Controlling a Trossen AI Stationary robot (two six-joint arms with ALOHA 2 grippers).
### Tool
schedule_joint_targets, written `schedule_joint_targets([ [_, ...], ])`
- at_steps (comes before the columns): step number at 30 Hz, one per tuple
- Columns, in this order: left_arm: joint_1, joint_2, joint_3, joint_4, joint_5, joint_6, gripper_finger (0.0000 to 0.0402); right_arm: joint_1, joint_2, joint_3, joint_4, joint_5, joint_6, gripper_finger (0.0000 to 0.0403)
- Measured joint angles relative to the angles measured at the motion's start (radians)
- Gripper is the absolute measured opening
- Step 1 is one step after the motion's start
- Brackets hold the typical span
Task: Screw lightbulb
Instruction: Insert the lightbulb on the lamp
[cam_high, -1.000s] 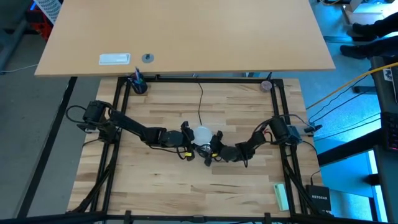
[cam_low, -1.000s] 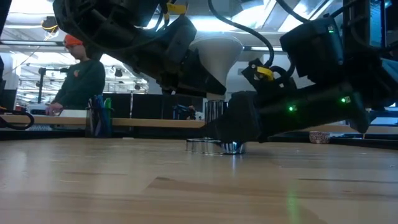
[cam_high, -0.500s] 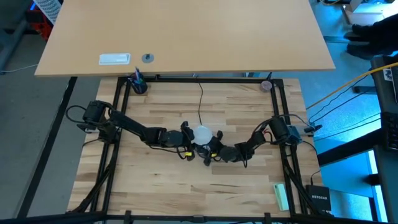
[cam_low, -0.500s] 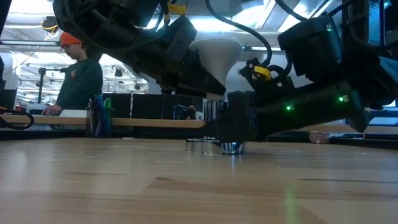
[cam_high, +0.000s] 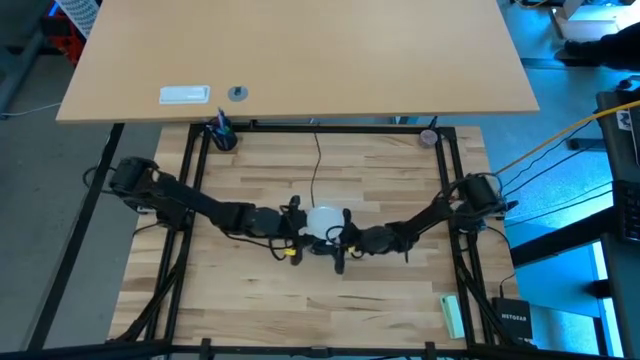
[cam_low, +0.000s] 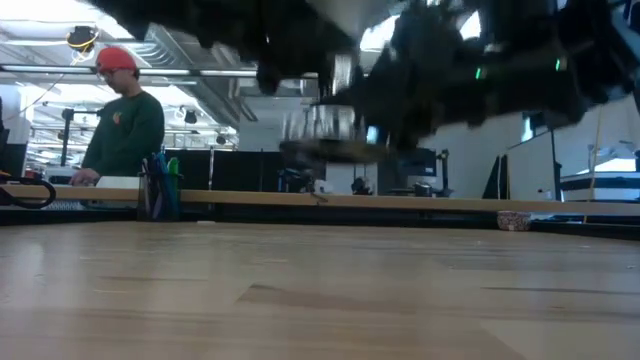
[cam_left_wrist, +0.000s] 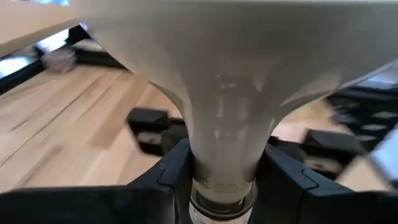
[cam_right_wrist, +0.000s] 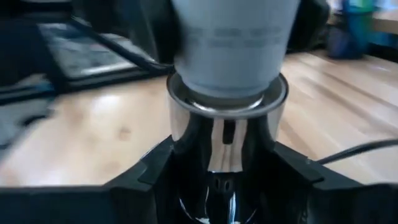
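The white lightbulb (cam_high: 323, 221) stands globe up at the middle of the table, its narrow end down in the round silver socket (cam_right_wrist: 224, 134). The socket's thin black cord (cam_high: 317, 165) runs toward the far edge. My left gripper (cam_high: 300, 226) comes from the left and is shut on the bulb (cam_left_wrist: 224, 93). My right gripper (cam_high: 343, 238) comes from the right and is shut on the socket. In the low view the socket (cam_low: 322, 130) hangs blurred, well above the tabletop. My left gripper pinches the bulb's narrow neck (cam_left_wrist: 224, 155), just above its base, between its two fingers (cam_left_wrist: 174, 174). The fingers come about level from the table's left. The bulb stands upright, lifted clear of the table. My right gripper pinches the socket's silver cylinder wall (cam_right_wrist: 186, 140) between its two fingers (cam_right_wrist: 146, 174), which come about level from the table's right. The socket is upright and lifted clear of the table, with the bulb's neck (cam_right_wrist: 230, 43) sitting in its top.
A cup of pens (cam_high: 221, 135) stands at the far left corner and a small dish (cam_high: 428, 137) at the far right. A green item (cam_high: 453, 316) and a black box (cam_high: 515, 322) lie near right. A person (cam_low: 125, 125) stands beyond the far edge.
Both grippers have gone up together with the bulb and the socket. The socket, which stood on the table, now hangs clear of it. The pair is still over the middle of the table. My left gripper has stayed shut, and my right gripper has closed on the socket.
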Motion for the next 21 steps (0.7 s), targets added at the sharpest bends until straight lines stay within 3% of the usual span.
schedule_joint_targets([
  [6, -0.003, -0.064, 0.000, -0.007, 0.160, 0.005, 0.0126, 0.000, -0.090, 0.022, -0.052, -0.194, -0.001, 0.0179],
  [11, 0.000, -0.067, 0.001, 0.024, 0.342, 0.005, 0.0126, 0.026, -0.092, 0.138, -0.186, -0.355, -0.025, 0.0179],
  [15, 0.003, -0.065, -0.001, 0.047, 0.484, 0.016, 0.0126, 0.054, -0.092, 0.247, -0.369, -0.365, -0.069, 0.0179],
  [21, 0.002, -0.064, 0.000, 0.105, 0.621, 0.110, 0.0126, 0.079, -0.092, 0.348, -0.496, -0.399, -0.125, 0.0179],
])
